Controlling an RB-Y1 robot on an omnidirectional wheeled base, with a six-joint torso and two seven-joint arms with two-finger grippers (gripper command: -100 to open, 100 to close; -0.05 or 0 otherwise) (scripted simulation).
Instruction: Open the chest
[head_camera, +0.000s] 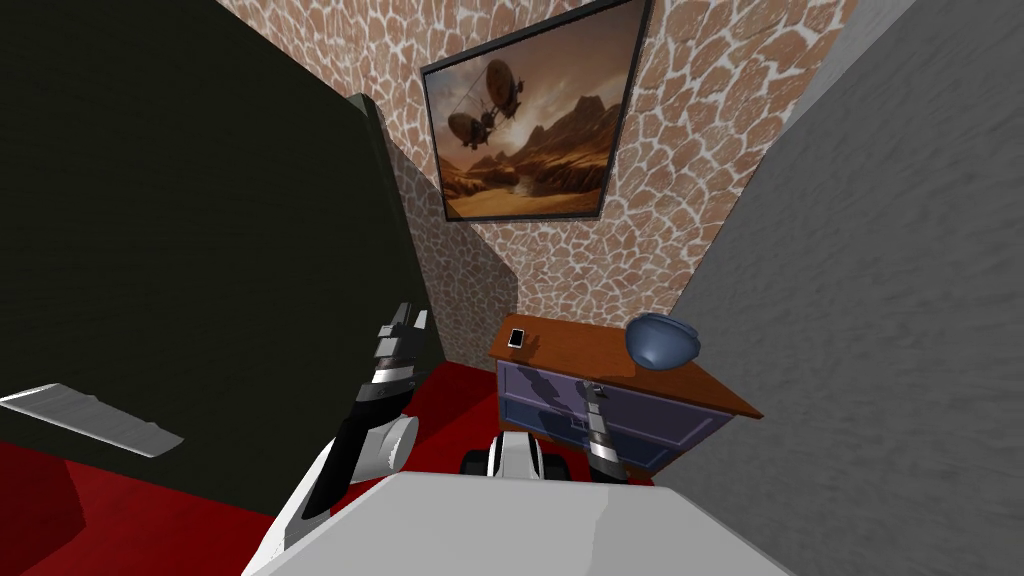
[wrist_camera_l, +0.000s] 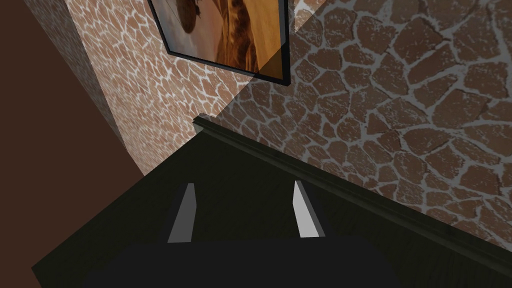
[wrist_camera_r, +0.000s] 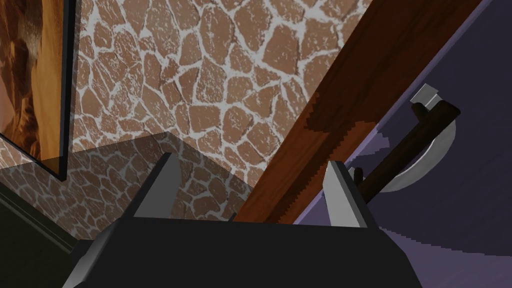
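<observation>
Right gripper has its fingers apart with nothing between them. It sits close against the front of the chest, up near the top drawer. One finger is just beside the near end of the dark bar handle; the handle lies outside the gap, not between the fingers. Silver curved plate sits behind the handle on the purple-blue drawer front, with the brown wooden top edge of the chest running just above. The chest stands in the corner ahead and to my right, against the grey wall and the stone-patterned wall. On its top lie a small white phone near the left end and a blue bowl near the right end, well apart. Red floor lies in front. Left gripper is also spread and empty, raised to my left beside a tall dark cabinet. A framed desert picture hangs on the stone wall above.
</observation>
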